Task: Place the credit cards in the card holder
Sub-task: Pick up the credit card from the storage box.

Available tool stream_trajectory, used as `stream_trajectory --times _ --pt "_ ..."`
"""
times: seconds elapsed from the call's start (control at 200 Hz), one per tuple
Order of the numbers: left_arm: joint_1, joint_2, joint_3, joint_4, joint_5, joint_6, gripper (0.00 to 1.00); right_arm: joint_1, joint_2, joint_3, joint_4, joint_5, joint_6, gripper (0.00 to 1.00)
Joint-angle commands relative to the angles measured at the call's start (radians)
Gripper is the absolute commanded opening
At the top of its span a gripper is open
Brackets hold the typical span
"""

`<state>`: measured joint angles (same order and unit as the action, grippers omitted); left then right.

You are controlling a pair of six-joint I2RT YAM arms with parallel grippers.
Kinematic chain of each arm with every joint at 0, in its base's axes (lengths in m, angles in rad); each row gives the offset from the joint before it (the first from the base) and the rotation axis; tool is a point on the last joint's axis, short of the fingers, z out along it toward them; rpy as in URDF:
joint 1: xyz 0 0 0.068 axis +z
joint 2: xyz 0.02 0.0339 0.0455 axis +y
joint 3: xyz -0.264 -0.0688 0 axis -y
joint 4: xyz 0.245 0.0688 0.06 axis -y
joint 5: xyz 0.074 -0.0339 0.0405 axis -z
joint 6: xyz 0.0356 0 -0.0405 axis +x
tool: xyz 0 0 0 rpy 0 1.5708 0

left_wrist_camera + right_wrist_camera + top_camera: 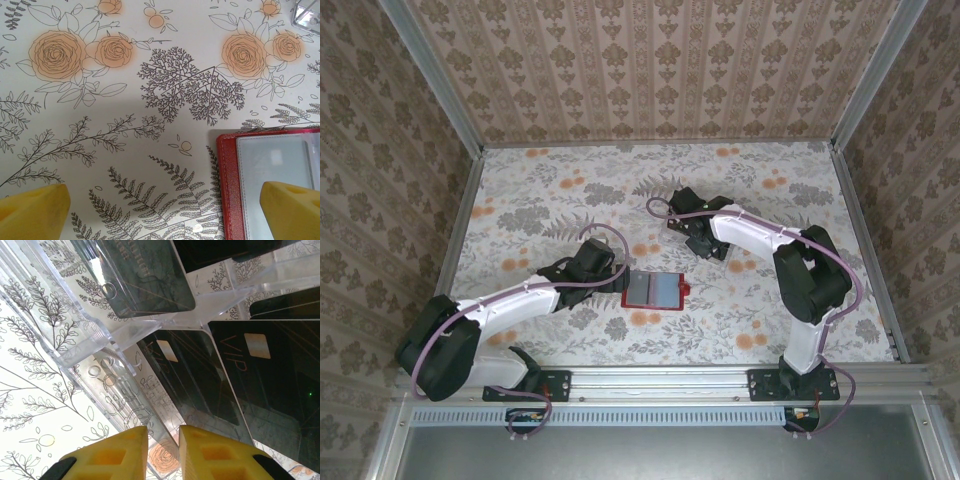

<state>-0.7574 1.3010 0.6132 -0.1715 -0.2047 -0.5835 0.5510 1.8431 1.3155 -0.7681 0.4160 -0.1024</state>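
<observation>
1. Red holder [652, 290] lies open and flat near the middle of the tabletop [540, 190], with its grey inner pockets facing up.
2. Left claw [616, 276] hovers at the holder's left edge, spread wide and holding nothing. In its wrist view one yellow finger [290, 210] hangs over the holder's pocket and the other over bare tabletop.
3. Black cards [280, 390] sit in a clear tray [75, 325] directly in front of the right claw [162, 445], behind and to the right of the holder.
4. Right claw's fingers stand close together with a narrow gap; I cannot tell whether they pinch anything.
5. Bare tabletop surrounds the holder, and the walls [650, 70] are well apart from it. The tray is near the holder but not touching it.
6. Holder's long axis runs left to right in the top view, slightly tilted. In the right wrist view the cards' long axes run from upper left to lower right, and the "VIP" card's chip is toward the top.
</observation>
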Motion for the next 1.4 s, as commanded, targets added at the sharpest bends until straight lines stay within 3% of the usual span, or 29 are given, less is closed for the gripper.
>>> stream_trajectory --times 0.0,0.565,1.395 --pt "0.001 -0.003 0.003 0.016 0.009 -0.013 1.00 0.007 -0.017 -0.006 -0.042 0.020 -0.003 0.23" --pt "0.000 0.002 0.011 0.016 0.013 -0.009 1.00 0.035 0.006 -0.001 -0.046 0.017 -0.040 0.00" --pt "-0.003 0.002 0.017 0.016 0.015 -0.009 1.00 0.127 -0.150 0.117 -0.175 0.027 -0.042 0.00"
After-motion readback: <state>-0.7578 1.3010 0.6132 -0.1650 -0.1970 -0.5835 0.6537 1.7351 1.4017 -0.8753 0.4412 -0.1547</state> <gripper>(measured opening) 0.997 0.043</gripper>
